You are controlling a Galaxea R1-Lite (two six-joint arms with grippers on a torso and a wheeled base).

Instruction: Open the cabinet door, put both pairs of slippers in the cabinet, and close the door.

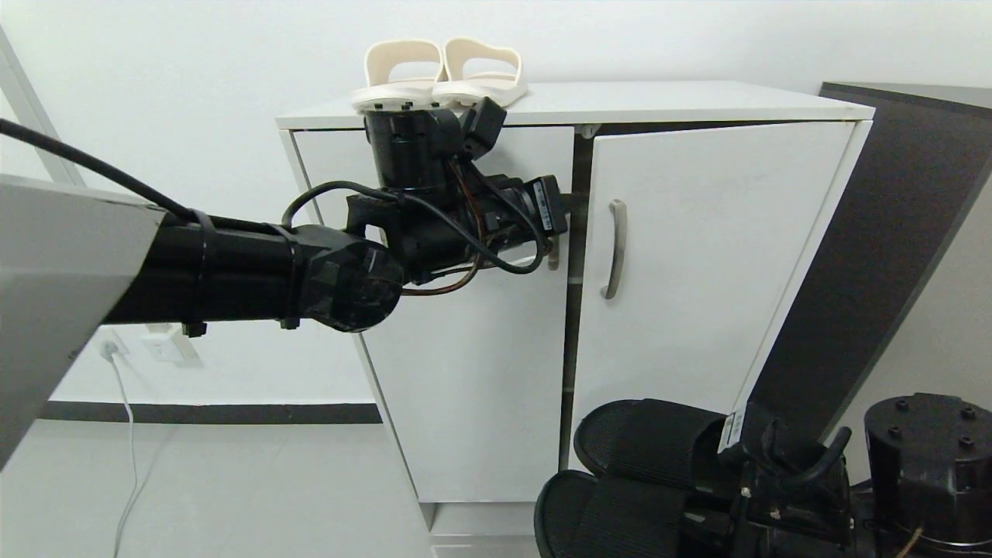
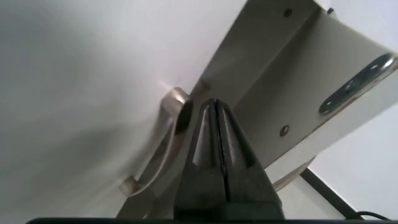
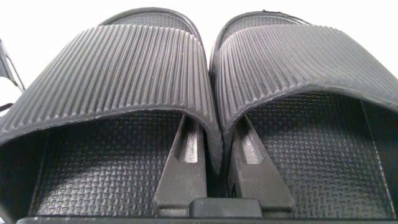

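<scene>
Right jaws clamp black slippers (image 3: 149, 68) by adjoining sides.

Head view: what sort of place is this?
Likely a home-style entryway, or a mock-up of one: a white two-door cabinet, cream slippers on top of it, black slippers low in front.

Left arm (image 1: 232, 267): black cylindrical links, grey shell.
Cables (image 1: 473, 232): black, one copper-brown.
Right wrist (image 1: 930, 442): round black cap, four screws.
Left gripper (image 2: 216, 106): black tapered fingers (image 2: 202, 146).
</scene>
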